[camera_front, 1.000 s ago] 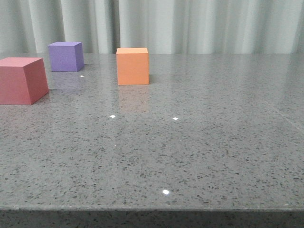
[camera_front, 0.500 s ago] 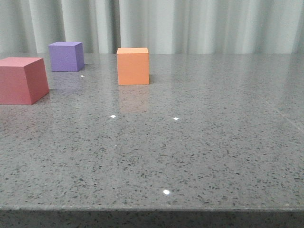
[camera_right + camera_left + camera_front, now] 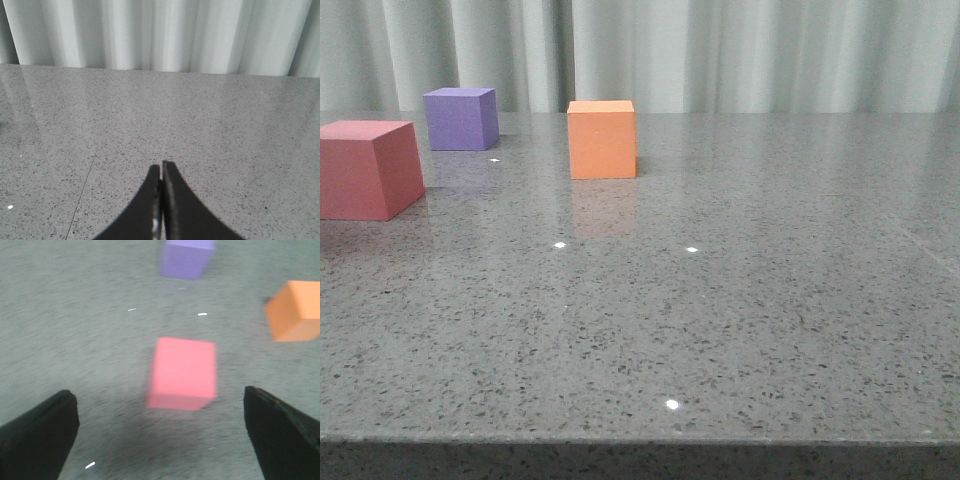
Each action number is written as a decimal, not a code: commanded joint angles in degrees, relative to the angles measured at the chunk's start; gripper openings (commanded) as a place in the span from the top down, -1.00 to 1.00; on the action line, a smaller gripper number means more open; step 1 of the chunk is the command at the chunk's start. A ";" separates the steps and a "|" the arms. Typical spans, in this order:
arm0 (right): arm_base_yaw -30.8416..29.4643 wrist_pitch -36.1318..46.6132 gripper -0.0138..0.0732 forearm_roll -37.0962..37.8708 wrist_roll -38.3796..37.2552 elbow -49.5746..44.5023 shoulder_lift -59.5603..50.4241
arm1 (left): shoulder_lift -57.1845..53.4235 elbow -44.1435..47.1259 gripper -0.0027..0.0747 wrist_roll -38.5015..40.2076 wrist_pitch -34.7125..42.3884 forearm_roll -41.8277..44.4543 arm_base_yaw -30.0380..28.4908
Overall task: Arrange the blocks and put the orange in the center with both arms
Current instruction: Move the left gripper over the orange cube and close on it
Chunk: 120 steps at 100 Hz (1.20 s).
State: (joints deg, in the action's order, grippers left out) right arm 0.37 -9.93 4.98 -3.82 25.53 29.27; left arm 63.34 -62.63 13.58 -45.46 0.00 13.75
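Left gripper (image 3: 160, 440) gapes wide above pink-red cube (image 3: 182, 373); right gripper (image 3: 161, 170) closed, empty.

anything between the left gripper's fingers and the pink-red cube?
Nothing. In the left wrist view the left gripper is wide open, and only bare grey table lies between its fingers and the pink-red cube, which sits ahead, untouched.

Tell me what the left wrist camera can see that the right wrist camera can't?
Only the left wrist view shows the three blocks: the pink-red block ahead of the wide-open left gripper, with the purple block and orange block beyond it. Only the right wrist view shows the pale curtain and the right gripper, its fingers pressed together with nothing between them. Both show the grey speckled table.
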 commanded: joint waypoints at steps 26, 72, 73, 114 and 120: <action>-0.37 4.55 0.84 0.53 0.33 1.39 -0.09 | 20.17 -21.32 -0.67 8.06 3.58 3.55 15.60; -0.37 4.55 0.84 0.53 0.33 1.39 -0.09 | 44.60 -48.31 -0.67 17.93 -6.35 15.15 24.86; -0.37 4.55 0.84 0.53 0.33 1.39 -0.09 | 44.88 -48.58 -0.67 17.93 -6.59 15.15 24.96; -0.37 4.55 0.84 0.53 0.33 1.39 -0.09 | 49.84 -51.54 -0.67 23.62 -7.29 22.13 24.96; -0.37 4.55 0.84 0.53 0.33 1.39 -0.09 | 50.31 -51.54 -0.67 23.62 -6.94 22.13 24.75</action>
State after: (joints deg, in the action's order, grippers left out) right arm 0.37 -9.93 4.98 -3.82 25.53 29.27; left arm 116.26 -112.24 36.18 -55.62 20.43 38.38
